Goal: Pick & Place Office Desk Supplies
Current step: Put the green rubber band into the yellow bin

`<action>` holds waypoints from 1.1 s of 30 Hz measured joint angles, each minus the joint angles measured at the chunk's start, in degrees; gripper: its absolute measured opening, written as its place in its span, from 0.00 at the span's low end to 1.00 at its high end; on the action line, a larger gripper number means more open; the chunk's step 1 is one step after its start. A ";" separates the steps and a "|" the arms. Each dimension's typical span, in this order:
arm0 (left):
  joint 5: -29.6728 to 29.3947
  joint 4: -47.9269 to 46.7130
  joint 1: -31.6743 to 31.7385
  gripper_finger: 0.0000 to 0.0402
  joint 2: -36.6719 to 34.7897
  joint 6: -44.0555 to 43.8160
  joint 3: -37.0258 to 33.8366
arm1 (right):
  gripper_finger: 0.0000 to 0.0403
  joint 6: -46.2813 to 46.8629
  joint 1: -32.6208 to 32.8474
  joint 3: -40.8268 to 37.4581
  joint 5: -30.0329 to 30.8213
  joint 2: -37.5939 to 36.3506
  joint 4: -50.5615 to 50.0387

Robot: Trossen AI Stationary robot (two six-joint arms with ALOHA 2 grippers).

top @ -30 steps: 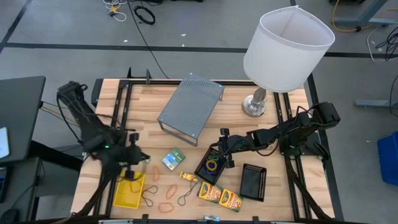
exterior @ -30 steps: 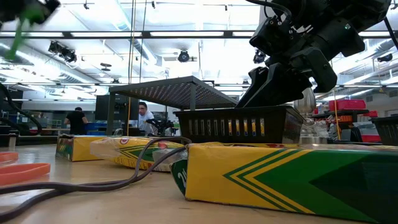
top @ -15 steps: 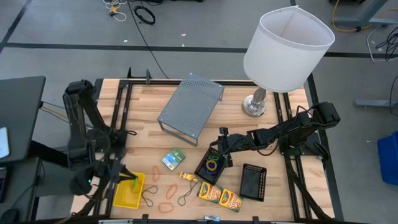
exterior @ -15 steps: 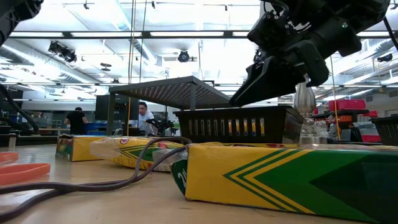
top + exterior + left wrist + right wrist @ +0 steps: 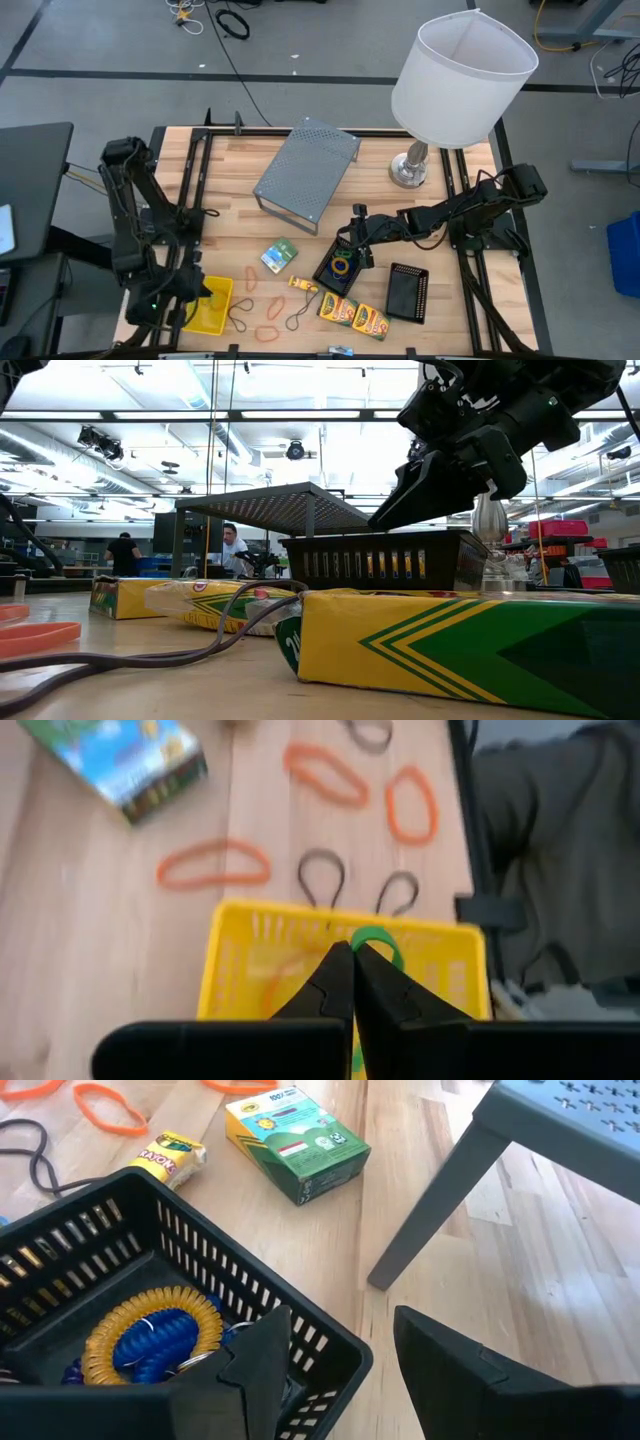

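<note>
Your left gripper [image 5: 352,952] sits over the yellow basket [image 5: 207,307] at the lower left of the high view, fingers pressed together with a green rubber-band loop [image 5: 373,942] at their tips; you cannot tell whether the loop is pinched or just lies beneath them. An orange loop [image 5: 282,975] lies inside the basket.

Your right gripper [image 5: 340,1342] hangs with its fingers spread and nothing between them, straddling the rim of a black mesh tray [image 5: 338,266] just right of centre in the high view. That tray holds a coiled yellow and blue band [image 5: 153,1328].

Beyond the basket, two dark loops [image 5: 322,876] lie just beside its wall and orange loops [image 5: 213,866] are scattered on the wooden table [image 5: 230,225]. The green-white packet [image 5: 279,256] lies near the middle. Two crayon boxes [image 5: 354,314] lie side by side at the lower centre, with the second mesh tray [image 5: 407,292] to their right. A grey metal stand [image 5: 307,172] and the white-shaded lamp [image 5: 458,72] fill the upper part.
</note>
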 joint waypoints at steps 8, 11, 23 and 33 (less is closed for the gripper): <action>6.60 0.03 2.73 0.06 3.78 -1.74 0.00 | 0.47 -0.01 0.00 0.00 0.00 -0.01 -0.02; 6.53 0.03 3.70 0.12 3.74 -2.98 0.02 | 0.47 -0.01 0.00 0.00 0.00 0.01 -0.02; 11.95 -4.19 5.18 0.36 3.73 -9.73 0.02 | 0.47 0.00 0.00 0.00 0.00 0.01 -0.07; 18.09 -5.87 6.70 0.48 3.71 -9.08 0.02 | 0.47 -0.01 0.00 0.00 0.00 0.01 -0.07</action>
